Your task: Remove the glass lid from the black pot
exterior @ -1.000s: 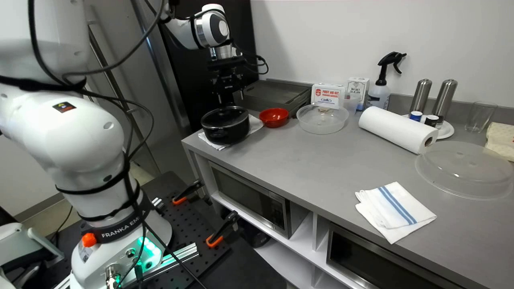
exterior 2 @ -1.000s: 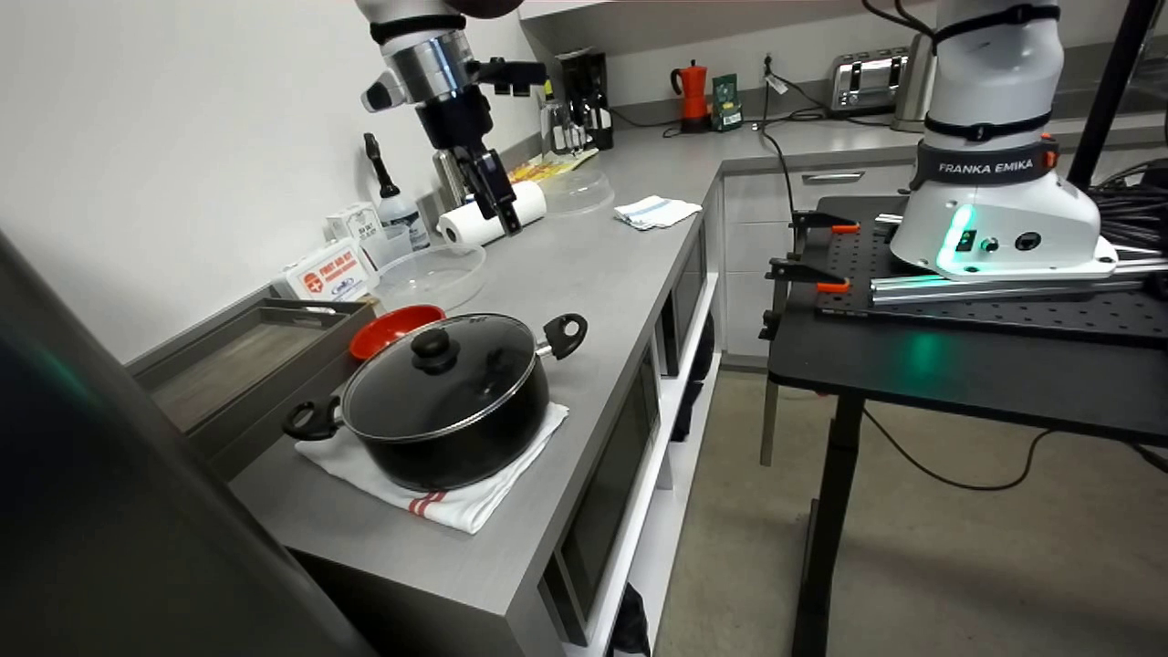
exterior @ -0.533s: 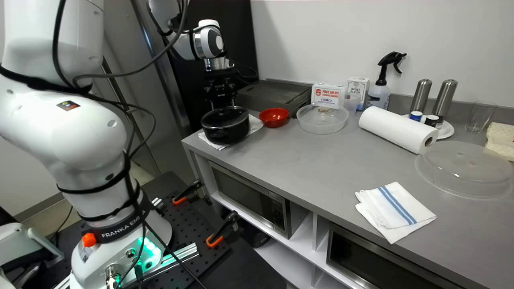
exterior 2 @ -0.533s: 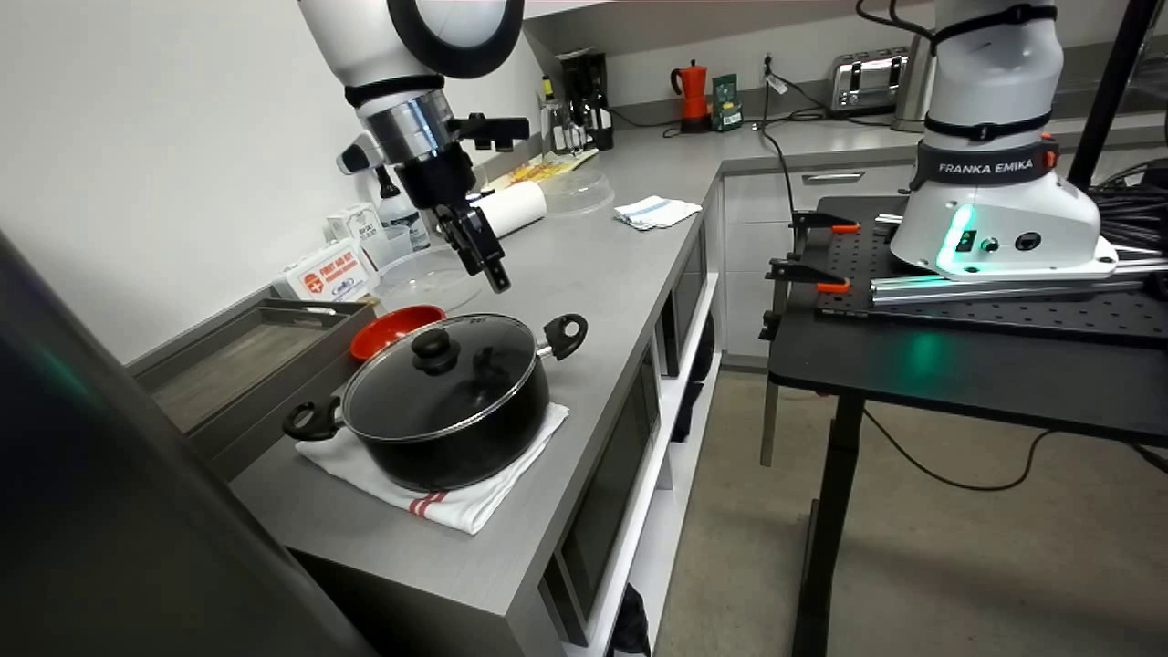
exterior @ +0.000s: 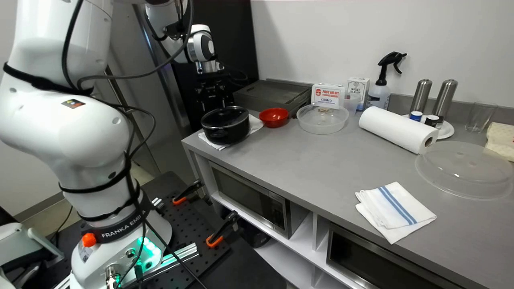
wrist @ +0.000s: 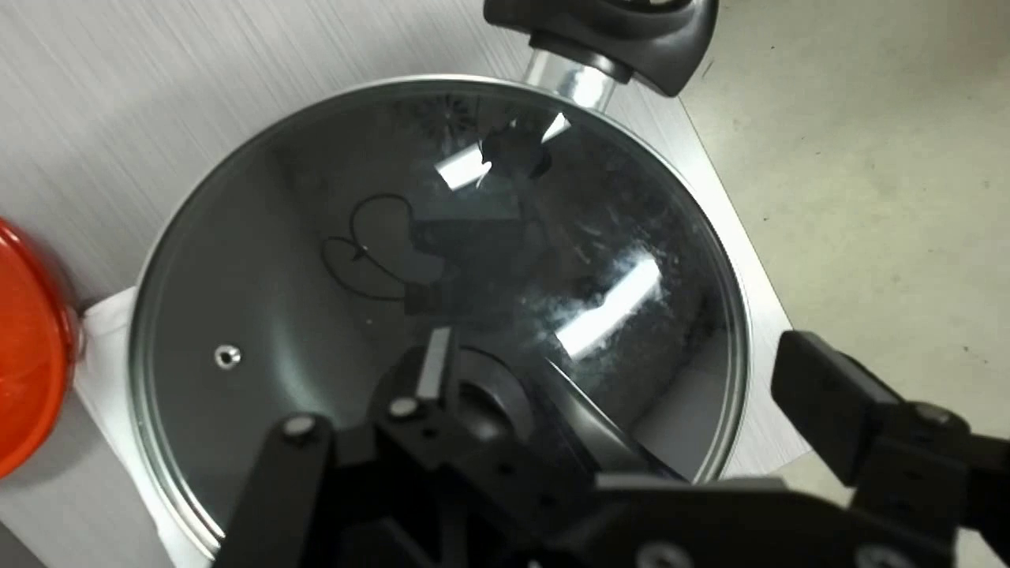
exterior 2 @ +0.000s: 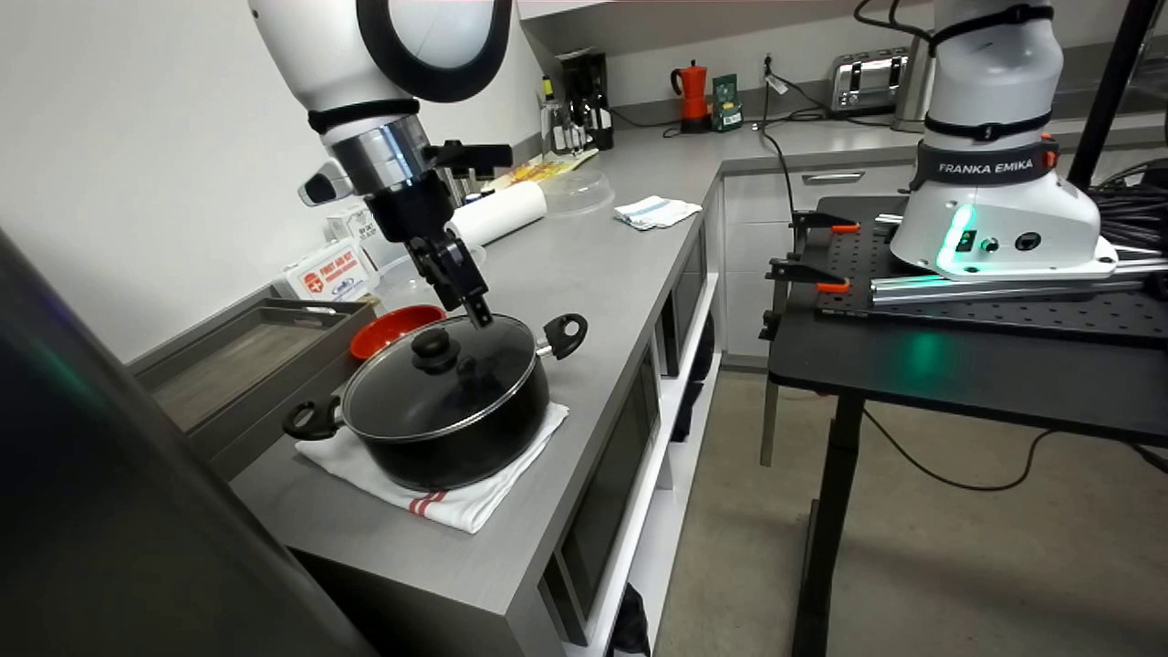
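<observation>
Over the black pot, the gripper, fingers spread, seemingly half-hides the glass lid's knob in the wrist view.

White wall — gray counter — tan floor.

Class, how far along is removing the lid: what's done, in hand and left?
Done: the open gripper is over the glass lid. In hand: lining up, seemingly; it holds nothing yet. Left: gripping the knob and lifting, as the lid sits on the black pot.
</observation>
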You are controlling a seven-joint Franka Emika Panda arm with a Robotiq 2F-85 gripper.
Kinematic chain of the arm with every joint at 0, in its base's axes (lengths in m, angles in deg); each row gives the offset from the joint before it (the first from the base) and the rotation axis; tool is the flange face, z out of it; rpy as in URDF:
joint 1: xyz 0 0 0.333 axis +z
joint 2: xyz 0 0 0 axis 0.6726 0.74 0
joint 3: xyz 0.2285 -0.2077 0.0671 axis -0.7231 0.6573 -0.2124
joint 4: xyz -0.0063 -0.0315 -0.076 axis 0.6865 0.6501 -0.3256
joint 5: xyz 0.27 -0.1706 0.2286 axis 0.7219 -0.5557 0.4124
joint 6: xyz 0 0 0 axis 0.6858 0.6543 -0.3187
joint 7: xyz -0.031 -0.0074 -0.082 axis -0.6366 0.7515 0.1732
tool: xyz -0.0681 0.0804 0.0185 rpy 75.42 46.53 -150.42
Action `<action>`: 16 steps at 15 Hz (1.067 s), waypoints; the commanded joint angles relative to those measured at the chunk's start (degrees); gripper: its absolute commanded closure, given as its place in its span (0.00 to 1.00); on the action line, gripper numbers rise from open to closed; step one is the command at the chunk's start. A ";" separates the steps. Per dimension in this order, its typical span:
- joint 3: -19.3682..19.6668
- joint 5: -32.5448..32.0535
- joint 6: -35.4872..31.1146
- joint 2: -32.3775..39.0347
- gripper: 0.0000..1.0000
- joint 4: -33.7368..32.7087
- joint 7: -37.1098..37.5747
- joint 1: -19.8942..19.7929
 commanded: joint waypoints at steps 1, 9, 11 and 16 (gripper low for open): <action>-0.43 0.14 -0.56 3.03 0.00 -4.55 -1.80 0.71; -0.01 0.75 -1.36 8.67 0.00 -11.75 -4.01 -0.12; 0.14 0.80 -1.35 9.81 0.00 -12.89 -4.30 -0.39; 0.06 1.03 -1.14 11.68 0.02 -14.84 -4.61 -0.84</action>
